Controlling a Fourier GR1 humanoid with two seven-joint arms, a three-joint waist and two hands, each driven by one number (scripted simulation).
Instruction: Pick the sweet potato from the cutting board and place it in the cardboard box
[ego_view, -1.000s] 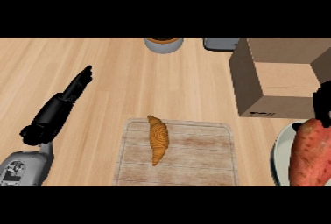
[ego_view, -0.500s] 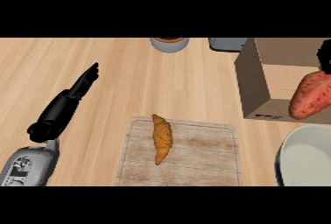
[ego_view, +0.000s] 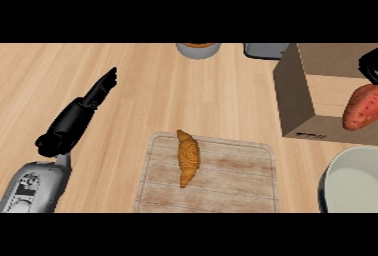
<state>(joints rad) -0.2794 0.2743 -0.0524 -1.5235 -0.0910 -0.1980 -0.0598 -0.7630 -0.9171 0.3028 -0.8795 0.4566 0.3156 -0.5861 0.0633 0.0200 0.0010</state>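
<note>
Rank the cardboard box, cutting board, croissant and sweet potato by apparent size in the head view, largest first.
1. Cutting board
2. Cardboard box, cut off at the edge, so nearly a tie
3. Croissant
4. Sweet potato, partly out of view, so unsure against the croissant

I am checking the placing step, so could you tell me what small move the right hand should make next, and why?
Probably lower it a little and release. The right hand holds the sweet potato over the cardboard box, above its open top near the front wall, not yet resting inside.
</note>
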